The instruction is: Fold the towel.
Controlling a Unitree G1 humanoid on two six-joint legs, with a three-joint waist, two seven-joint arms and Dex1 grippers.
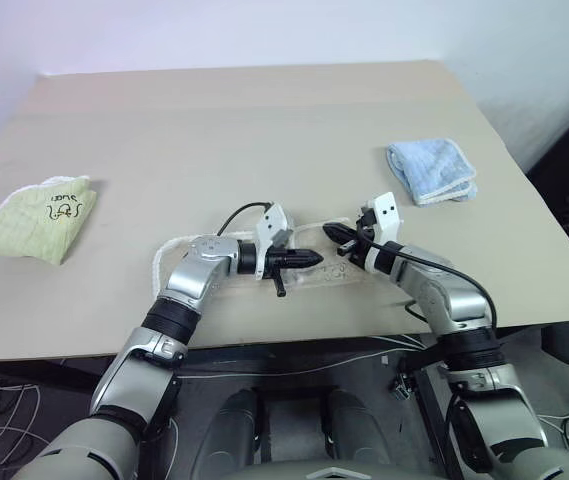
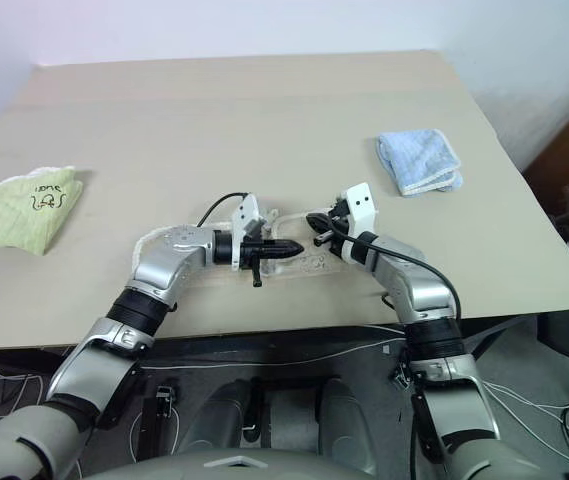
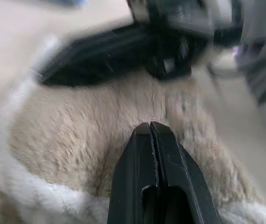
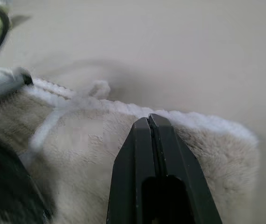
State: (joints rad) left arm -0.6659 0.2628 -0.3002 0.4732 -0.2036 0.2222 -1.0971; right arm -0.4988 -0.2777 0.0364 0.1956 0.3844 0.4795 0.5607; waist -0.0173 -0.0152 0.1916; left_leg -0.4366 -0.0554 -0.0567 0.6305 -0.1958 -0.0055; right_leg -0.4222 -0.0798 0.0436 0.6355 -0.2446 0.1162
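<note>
Both claws are shut, tips together over the beige towel near the table's front edge. The left claw points toward three o'clock, the right claw toward ten. Whether either pinches fabric, I cannot tell.

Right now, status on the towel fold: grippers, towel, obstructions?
Left gripper and right gripper both shut, over the beige towel; grip not confirmed. Towel partly folded at the table's near edge. Green cloth, blue cloth well aside.
</note>
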